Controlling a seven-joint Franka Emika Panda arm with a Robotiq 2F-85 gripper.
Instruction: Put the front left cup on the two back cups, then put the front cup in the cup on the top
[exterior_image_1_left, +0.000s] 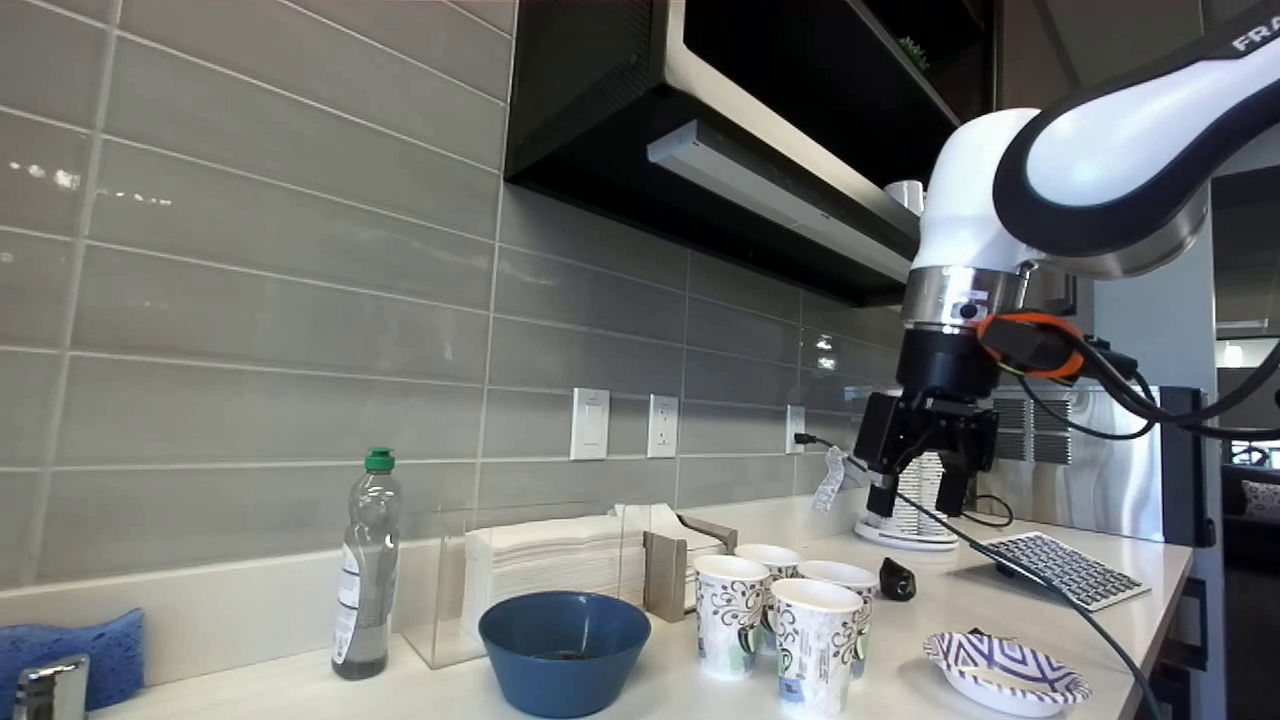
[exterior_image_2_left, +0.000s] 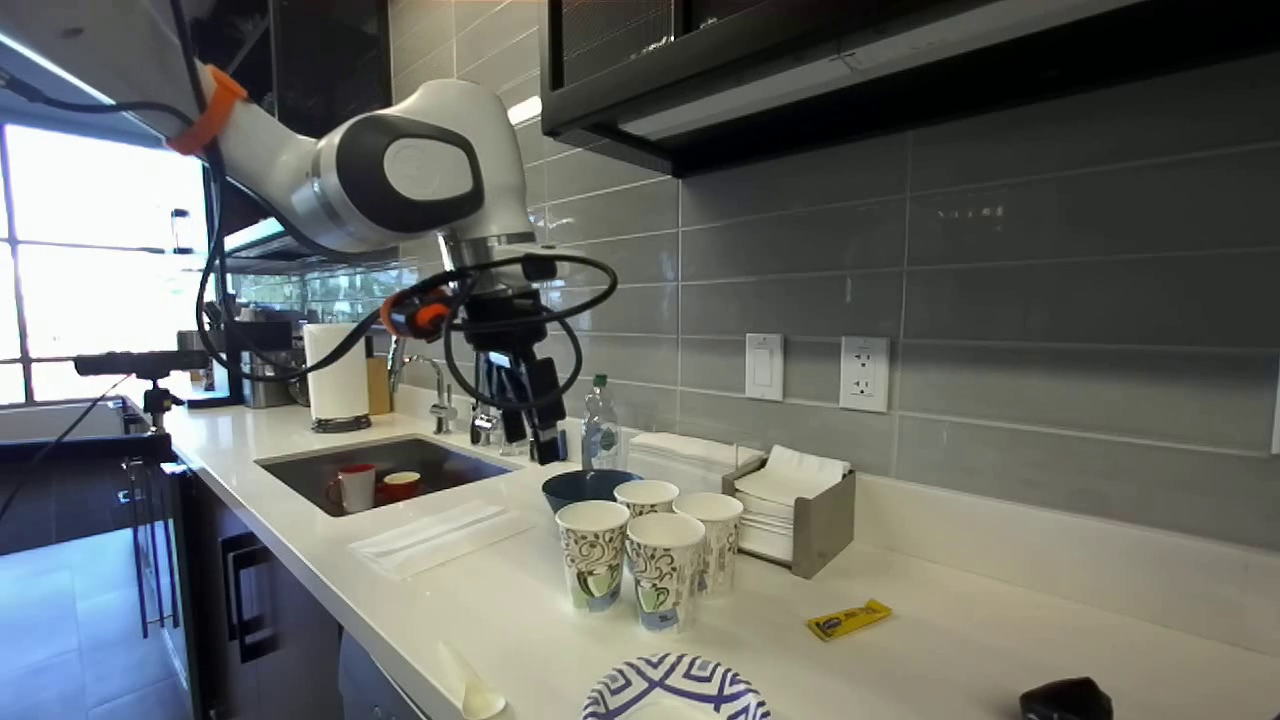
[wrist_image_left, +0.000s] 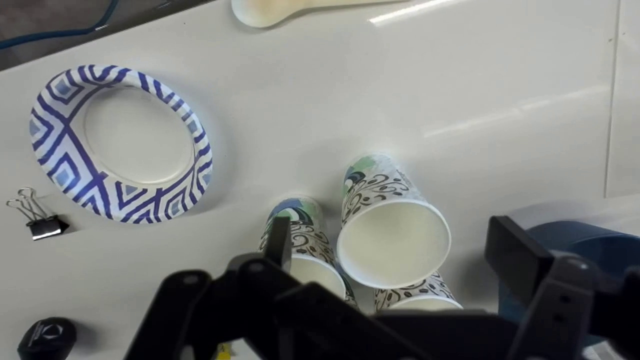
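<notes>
Beside the blue bowl (exterior_image_1_left: 565, 690), 4 paper cups (exterior_image_1_left: 797, 635) are standing upright in a close group on the white bench (exterior_image_2_left: 960, 610), unstacked; whether they touch each other, I cannot tell. The cups of the task are all in this group, but each view looks from a different side, so I cannot say which is the front left. Higher than the bowl hangs the robot arm (exterior_image_2_left: 430, 185); its jaws stand wide apart, above the rims of the cups and away from them. Near the bowl, on its side away from the cups, is a green-capped bottle (exterior_image_1_left: 367, 590). Close to the bowl also stand napkins (exterior_image_2_left: 800, 470) in a metal holder (exterior_image_2_left: 828, 525). Farther from the bowl, past the cups, lies a patterned paper plate (wrist_image_left: 137, 135).
</notes>
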